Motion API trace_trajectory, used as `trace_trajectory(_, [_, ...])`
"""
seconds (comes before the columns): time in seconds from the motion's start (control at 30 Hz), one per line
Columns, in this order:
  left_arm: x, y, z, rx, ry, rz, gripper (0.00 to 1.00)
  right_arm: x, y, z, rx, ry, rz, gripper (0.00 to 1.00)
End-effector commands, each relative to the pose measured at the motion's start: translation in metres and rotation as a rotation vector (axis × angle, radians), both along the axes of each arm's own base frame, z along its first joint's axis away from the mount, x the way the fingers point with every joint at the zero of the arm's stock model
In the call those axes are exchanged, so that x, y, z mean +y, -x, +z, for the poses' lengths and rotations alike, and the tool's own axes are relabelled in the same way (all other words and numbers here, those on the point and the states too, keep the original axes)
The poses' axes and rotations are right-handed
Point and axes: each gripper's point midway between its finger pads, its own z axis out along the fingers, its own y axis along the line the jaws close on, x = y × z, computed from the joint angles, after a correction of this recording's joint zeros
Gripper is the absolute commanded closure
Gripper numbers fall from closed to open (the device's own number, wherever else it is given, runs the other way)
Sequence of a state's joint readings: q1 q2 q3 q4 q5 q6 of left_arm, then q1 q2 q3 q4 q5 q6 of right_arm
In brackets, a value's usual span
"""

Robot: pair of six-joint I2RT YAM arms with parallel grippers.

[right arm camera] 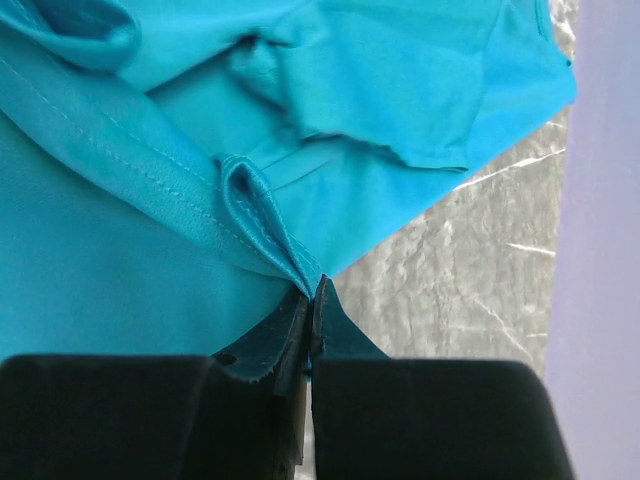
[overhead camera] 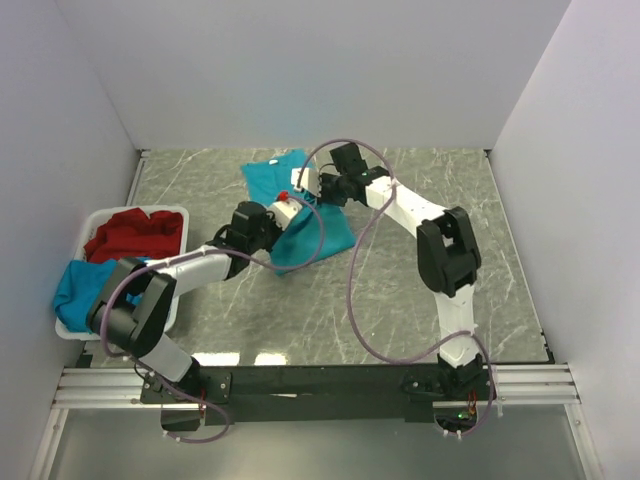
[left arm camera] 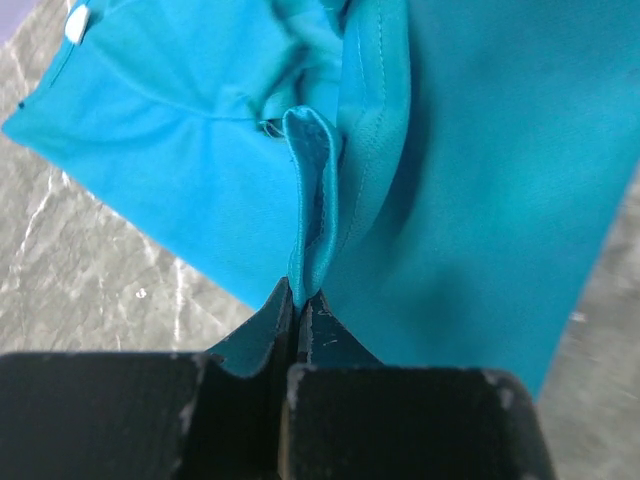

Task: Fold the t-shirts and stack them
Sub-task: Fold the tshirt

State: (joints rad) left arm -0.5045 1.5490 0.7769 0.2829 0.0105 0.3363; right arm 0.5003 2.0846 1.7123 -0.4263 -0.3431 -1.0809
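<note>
The teal t-shirt (overhead camera: 322, 245) lies partly bunched on the table (overhead camera: 200, 180), its long axis running on a slant from the far left to the near right in the top view. Both tools grip it at once. The left gripper (overhead camera: 283, 215) is on its near-left flank and the right gripper (overhead camera: 318, 186) on its far-right flank, so the line between them crosses the long axis.

In the left wrist view, the left gripper (left arm camera: 298, 300) is pressed together on a narrow upright fold of stitched hem. The rest of the teal t-shirt (left arm camera: 480, 200) spreads away ahead of the fingertips and to their right.

In the right wrist view, the right gripper (right arm camera: 310, 295) is likewise squeezed on a small loop of hem. The cloth (right arm camera: 100, 260) spreads ahead and to its left, with bare table to its right.

The two pinches look close together in the top view (how taut the cloth is between them I cannot tell). Neither arm is nearer, since each already holds the shirt. I judge that the coming move depends on both carrying their pinches the same way across the slant.

Right beside the left arm's elbow, a white basket (overhead camera: 135, 211) holds a red t-shirt (overhead camera: 135, 235). A blue t-shirt (overhead camera: 75, 285) is draped over its near rim.
</note>
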Motion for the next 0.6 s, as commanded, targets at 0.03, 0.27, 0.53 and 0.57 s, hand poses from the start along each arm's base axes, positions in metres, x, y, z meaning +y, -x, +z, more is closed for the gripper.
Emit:
trace_trajectory(0.03, [0.003, -0.026, 0.020, -0.026, 0.075, -0.007, 0.99, 0.015, -0.030, 0.004, -0.029, -0.039, -0.062, 1.00])
trace_trajectory(0.27, [0.005, -0.040, 0.012, 0.003, 0.080, -0.034, 0.99, 0.022, -0.049, 0.002, -0.057, -0.043, -0.099, 1.00])
trace_trajectory(0.53, [0.014, -0.054, 0.005, 0.026, 0.104, -0.015, 0.99, 0.022, -0.058, -0.001, -0.068, -0.044, -0.131, 1.00])
trace_trajectory(0.57, [0.013, -0.055, 0.005, 0.028, 0.108, -0.015, 0.99, 0.025, -0.058, 0.001, -0.075, -0.045, -0.127, 1.00])
